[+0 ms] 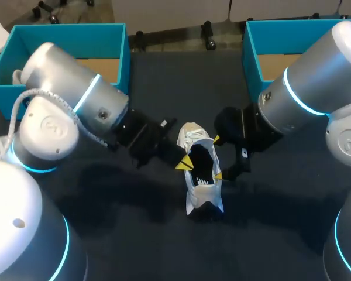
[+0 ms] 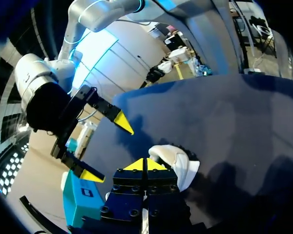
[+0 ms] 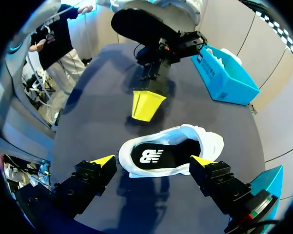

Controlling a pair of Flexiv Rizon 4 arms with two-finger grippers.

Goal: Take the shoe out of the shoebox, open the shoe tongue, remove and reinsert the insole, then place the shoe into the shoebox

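Note:
A white shoe (image 1: pixel 203 199) lies on the dark table between my two arms, its opening facing up and the printed insole (image 3: pixel 149 156) showing inside. My left gripper (image 1: pixel 184 163) is shut, its yellow tips pressed together right at the shoe's left rim with nothing seen between them; in the left wrist view the left gripper (image 2: pixel 145 164) has the shoe (image 2: pixel 180 163) just ahead of it. My right gripper (image 3: pixel 152 161) is open and at the shoe's right side, both fingers spread along its opening, not touching. My left gripper (image 3: pixel 146 105) shows just beyond the shoe.
Two teal shoeboxes stand at the back of the table, one at the left (image 1: pixel 64 35) and one at the right (image 1: pixel 251 52). Bare dark table surrounds the shoe. The arms' thick links crowd both sides.

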